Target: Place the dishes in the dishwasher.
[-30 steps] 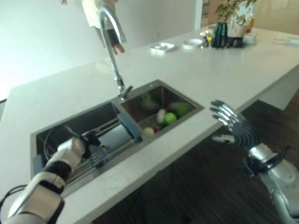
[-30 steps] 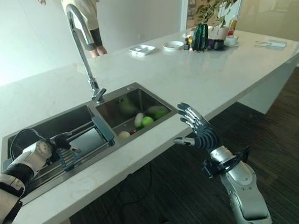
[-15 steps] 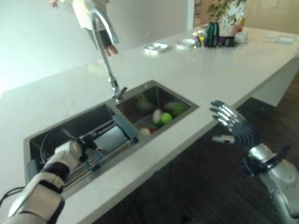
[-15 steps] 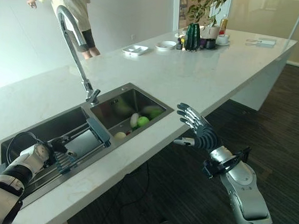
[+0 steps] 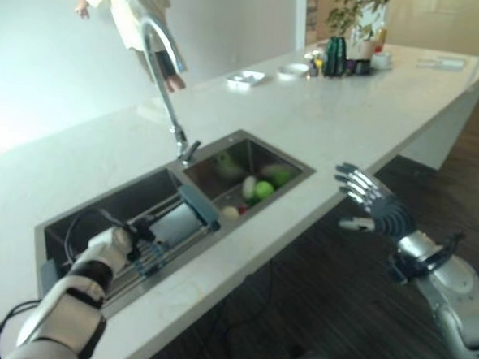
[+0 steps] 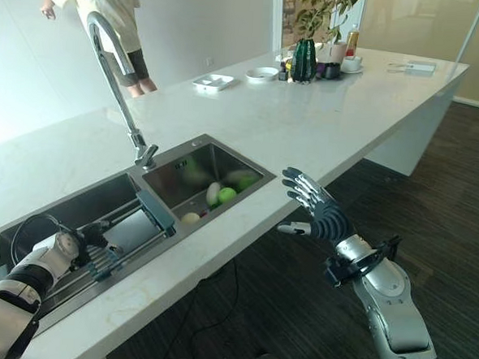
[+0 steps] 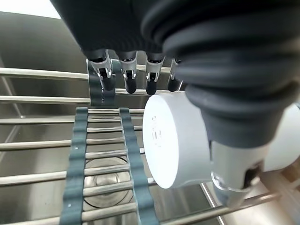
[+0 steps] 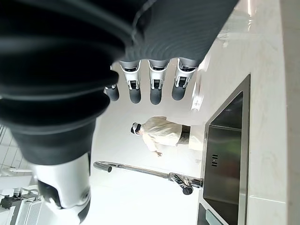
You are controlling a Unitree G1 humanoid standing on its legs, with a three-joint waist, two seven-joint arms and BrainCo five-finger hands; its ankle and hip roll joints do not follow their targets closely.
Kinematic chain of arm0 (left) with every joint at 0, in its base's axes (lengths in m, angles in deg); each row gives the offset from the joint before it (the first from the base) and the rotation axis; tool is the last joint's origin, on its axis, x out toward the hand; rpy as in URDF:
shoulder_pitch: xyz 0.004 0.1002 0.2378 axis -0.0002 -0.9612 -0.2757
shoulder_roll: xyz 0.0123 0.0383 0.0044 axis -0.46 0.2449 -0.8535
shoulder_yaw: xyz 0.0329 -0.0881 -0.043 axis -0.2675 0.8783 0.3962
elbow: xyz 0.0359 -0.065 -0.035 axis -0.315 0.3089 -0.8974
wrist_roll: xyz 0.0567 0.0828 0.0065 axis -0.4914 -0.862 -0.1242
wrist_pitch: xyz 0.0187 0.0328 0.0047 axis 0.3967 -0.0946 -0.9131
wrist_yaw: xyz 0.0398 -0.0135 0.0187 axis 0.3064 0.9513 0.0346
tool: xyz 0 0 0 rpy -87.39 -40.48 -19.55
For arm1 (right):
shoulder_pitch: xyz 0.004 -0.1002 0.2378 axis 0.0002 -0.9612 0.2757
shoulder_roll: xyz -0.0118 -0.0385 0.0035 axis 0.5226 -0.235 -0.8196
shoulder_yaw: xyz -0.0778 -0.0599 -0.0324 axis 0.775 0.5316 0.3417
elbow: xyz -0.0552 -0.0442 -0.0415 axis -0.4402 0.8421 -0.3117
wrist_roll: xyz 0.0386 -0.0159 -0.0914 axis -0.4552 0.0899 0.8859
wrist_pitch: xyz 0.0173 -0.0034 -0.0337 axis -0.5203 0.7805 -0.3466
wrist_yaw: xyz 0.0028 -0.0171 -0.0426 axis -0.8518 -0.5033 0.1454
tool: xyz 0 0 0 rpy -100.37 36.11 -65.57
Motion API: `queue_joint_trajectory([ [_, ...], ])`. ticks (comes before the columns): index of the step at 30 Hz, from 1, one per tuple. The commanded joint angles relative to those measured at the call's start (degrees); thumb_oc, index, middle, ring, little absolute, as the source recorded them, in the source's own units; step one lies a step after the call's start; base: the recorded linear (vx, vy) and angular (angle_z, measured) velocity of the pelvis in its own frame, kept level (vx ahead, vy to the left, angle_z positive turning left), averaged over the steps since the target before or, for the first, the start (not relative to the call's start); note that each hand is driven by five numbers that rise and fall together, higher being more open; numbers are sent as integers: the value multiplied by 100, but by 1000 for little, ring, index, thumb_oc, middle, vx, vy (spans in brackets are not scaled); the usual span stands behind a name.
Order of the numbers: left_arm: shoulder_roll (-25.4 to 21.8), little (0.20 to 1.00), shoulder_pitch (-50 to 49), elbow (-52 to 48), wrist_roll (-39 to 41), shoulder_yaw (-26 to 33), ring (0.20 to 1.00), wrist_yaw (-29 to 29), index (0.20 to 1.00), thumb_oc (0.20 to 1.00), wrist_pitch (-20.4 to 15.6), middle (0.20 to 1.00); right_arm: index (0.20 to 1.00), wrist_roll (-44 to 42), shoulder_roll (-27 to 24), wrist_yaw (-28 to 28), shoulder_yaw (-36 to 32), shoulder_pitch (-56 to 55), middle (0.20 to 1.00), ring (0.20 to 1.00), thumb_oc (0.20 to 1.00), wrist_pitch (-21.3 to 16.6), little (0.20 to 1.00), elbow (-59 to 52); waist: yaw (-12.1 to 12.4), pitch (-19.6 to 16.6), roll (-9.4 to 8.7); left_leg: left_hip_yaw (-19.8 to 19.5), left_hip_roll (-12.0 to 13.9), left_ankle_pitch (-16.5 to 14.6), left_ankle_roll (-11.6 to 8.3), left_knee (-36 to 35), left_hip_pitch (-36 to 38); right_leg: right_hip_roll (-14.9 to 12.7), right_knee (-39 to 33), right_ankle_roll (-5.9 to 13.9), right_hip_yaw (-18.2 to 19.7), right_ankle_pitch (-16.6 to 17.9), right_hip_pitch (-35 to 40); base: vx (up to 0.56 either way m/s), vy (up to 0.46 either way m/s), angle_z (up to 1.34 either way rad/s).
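The left hand [image 6: 73,241] is down in the left basin of the sink [image 6: 75,206], over a rack [image 7: 56,140] of metal bars with grey strips. In the left wrist view its fingers [image 7: 129,75] and thumb are open beside a white cup [image 7: 176,136], which lies on its side against the rack. The cup lies on the rack just to the right of the hand. The right basin holds green and pale fruit [image 6: 222,193]. A tall curved tap [image 6: 116,74] stands behind the sink. The right hand [image 6: 319,213] hangs in the air in front of the counter [image 6: 308,127], well apart from the sink, its fingers spread and straight, holding nothing. A person [image 6: 120,9] stands far behind the counter.
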Motion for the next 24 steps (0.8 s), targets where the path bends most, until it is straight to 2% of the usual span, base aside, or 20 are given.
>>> queue_joint_trajectory([
  [1, -224, 1000, 688, 237, -254, -101, 1000, 32, 1000, 1000, -160, 1000, 1000, -237, -188, -27, -188, 313, 1000, 1000, 1000, -168, 1000, -381, -38, 135, 28, -95, -183, -229, 281, 49, 97, -71, 49, 316, -92, -277, 269, 6, -7, -7],
  [24, -124, 1000, 558, 1171, -230, -17, 1000, -12, 1000, 1000, -169, 1000, 1000, -221, -251, -106, -250, 124, 1000, 1000, 1000, -67, 1000, -493, -294, 109, 63, 104, -205, -293, 306, 49, 215, -14, 93, 336, 35, -305, 272, 6, -3, -4],
])
